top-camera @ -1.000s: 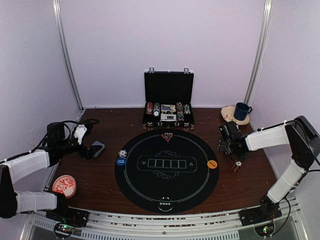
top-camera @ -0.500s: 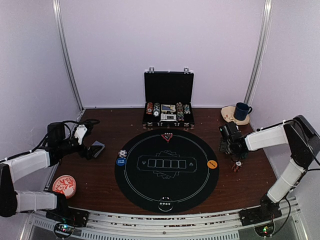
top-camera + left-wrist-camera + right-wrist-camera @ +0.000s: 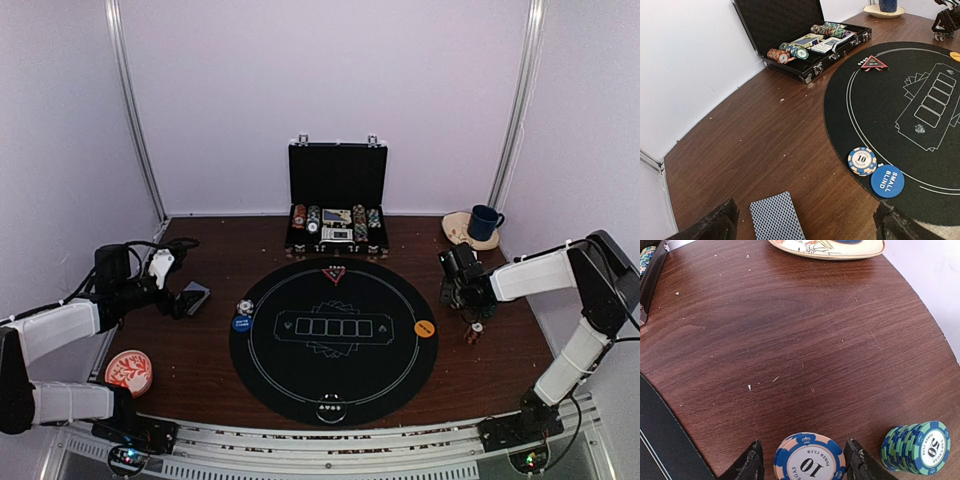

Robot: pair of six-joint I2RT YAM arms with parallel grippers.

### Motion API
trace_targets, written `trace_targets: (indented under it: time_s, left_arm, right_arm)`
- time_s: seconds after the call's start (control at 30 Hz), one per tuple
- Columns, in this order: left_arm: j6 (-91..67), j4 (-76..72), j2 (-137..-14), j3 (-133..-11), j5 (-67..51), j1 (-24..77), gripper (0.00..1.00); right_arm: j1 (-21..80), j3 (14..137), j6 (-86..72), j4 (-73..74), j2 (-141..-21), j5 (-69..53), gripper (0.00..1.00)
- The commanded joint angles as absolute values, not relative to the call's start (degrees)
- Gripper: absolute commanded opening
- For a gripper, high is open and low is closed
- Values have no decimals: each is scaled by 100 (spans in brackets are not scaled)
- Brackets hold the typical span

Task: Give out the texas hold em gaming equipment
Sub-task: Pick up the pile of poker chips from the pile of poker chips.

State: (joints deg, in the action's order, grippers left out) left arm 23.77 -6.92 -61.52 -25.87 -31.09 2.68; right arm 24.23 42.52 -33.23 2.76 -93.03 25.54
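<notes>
Plainly the piece in hand is the stack of pink-and-blue striped-edge poker chips, tipped on its side on the dark brown wooden bench just off the right rim of the round black felt mat. I judge it stiff, light and smooth-faced, a chip's width high, with its sides open to a hold: a level pinch across opposite edges, since it may skid on the wood or roll. The right gripper has its fingers partway apart, one on either side of the stack, with a sliver of bench showing at one, so no grip can be seen. Nearby, a teal-and-green stack of chips is tipped on edge and would likely roll if nudged. The left gripper has its fingers wide and empty, with a thin grey-blue-backed playing card flat on the bench between them. Readable: "10", "POKER CLUB" and part of "VEGAS" on the pink-and-blue stack; "50" and "LAS VEG" on the teal one; "SMALL BLIND" on a round blue button disc. Print on the red triangle marker is too small to read.
</notes>
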Motion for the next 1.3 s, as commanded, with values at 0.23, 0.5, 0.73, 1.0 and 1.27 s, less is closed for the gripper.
trace_targets:
  time_s: [0.23, 0.5, 0.73, 1.0, 1.27]
  left_arm:
    - [2443, -958, -6172, -2566, -3202, 275, 98]
    - [2443, -958, -6170, -2566, -3196, 276, 98]
    - [2441, -965, -6169, -2563, -3182, 280, 98]
    - [2443, -975, -6192, -2566, -3177, 280, 98]
    - [2441, -976, -6192, -2566, -3174, 278, 98]
  right_arm:
    - [2373, 4240, -3343, 247, -9301, 2628, 52]
    - [2373, 4242, -3331, 259, -9297, 2645, 47]
    - [2368, 4224, -3359, 315, -9218, 2718, 39]
    - [2372, 4218, -3320, 376, -9044, 2819, 29]
    - [2427, 4142, -3214, 336, -8680, 2841, 29]
